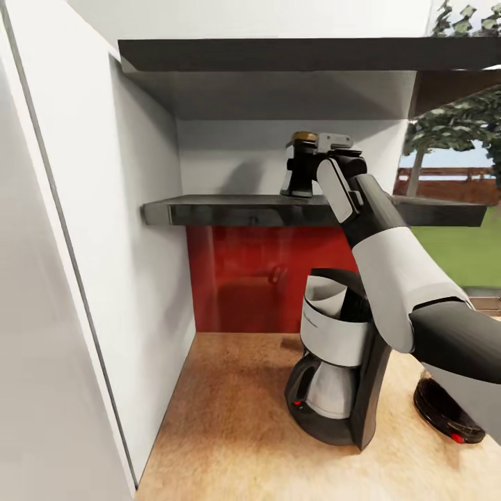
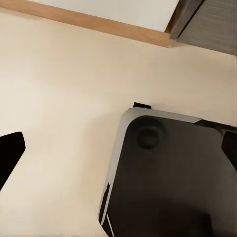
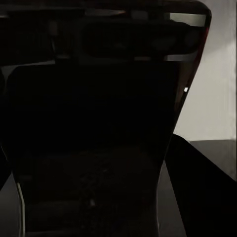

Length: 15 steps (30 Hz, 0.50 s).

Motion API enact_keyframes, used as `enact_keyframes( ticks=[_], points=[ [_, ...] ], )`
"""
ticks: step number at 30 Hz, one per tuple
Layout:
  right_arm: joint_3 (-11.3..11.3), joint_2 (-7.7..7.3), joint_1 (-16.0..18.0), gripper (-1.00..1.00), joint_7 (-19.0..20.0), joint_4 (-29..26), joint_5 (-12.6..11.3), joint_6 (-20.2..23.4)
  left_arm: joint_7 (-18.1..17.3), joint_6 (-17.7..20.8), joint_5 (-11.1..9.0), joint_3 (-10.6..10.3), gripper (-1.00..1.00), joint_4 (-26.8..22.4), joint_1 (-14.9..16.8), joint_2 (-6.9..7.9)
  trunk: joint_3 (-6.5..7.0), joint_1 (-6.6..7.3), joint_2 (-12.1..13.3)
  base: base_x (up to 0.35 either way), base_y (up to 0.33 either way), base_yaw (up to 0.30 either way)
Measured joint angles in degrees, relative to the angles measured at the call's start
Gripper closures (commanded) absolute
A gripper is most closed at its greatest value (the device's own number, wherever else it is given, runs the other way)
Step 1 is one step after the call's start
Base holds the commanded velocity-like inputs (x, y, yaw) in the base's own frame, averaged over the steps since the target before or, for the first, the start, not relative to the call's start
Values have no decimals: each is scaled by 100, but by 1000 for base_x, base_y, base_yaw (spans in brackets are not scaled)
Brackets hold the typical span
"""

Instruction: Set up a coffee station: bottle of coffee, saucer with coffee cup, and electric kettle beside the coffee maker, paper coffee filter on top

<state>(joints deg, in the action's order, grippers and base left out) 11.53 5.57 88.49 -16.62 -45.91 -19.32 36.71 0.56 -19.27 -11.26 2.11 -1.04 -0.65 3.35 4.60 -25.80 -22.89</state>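
Note:
The bottle of coffee (image 1: 300, 158), a dark jar with a gold lid, stands upright on the glossy black kitchen shelf (image 1: 229, 209). My right gripper (image 1: 310, 165) reaches up to it, and in the right wrist view the bottle of coffee (image 3: 94, 123) sits between the fingers (image 3: 200, 177), which press on both its sides. Below, the coffee maker (image 1: 337, 362) stands on the kitchen countertop (image 1: 229, 417) with the paper coffee filter (image 1: 322, 292) on its top. The electric kettle (image 1: 445, 412) lies half hidden behind my right arm. My left gripper (image 2: 118, 153) hangs open over pale floor.
A white cabinet side (image 1: 139, 243) walls in the countertop's left end. A thicker dark grey shelf (image 1: 278, 53) runs above the black one. A red backsplash (image 1: 243, 278) lies behind the counter. A dark rounded body (image 2: 173, 173) shows in the left wrist view.

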Motion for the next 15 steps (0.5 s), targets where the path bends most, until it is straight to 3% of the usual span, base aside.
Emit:
enact_keyframes(
  ticks=[15],
  points=[
    [-1,0,-26,100,-7,1,-3,12,0,0,0,8,-100,0,0,0,98,0,0,-281,-172,0]
  ],
)
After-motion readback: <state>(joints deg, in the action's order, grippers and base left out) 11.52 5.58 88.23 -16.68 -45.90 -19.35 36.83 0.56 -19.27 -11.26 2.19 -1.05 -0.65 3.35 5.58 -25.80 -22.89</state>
